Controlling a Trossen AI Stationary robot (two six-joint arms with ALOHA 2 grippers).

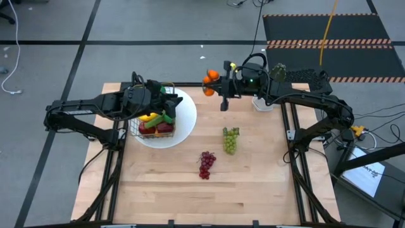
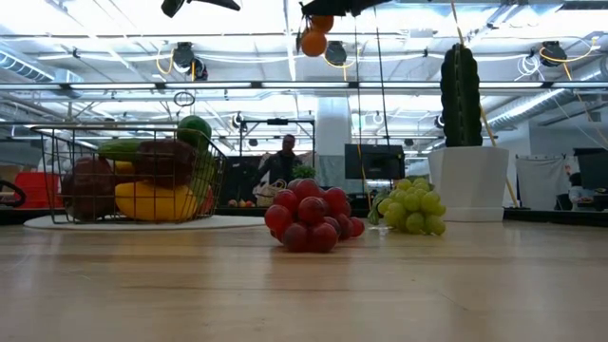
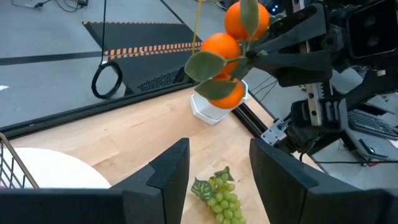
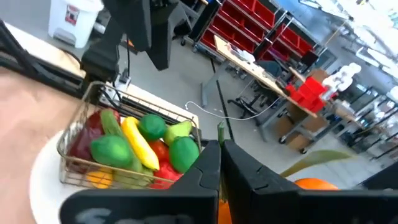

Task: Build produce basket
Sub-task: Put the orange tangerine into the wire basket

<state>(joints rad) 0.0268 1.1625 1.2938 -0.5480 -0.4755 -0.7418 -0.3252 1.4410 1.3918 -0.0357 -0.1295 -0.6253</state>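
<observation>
High view: red grapes (image 1: pixel 206 164) and green grapes (image 1: pixel 230 140) lie mid-table. Left gripper (image 1: pixel 169 100), fingers narrowly parted and empty, hovers over the produce-filled basket (image 1: pixel 154 122) near the far-left corner. Right gripper (image 1: pixel 224 85) clamps oranges (image 1: pixel 211 81) above the far edge.

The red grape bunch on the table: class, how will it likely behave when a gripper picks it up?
The red grape bunch looks lumpy, made of many round glossy beads, so fingers may slip between them. Lying flat on the table, it probably won't roll. It may droop or swing if gripped at one end.
</observation>
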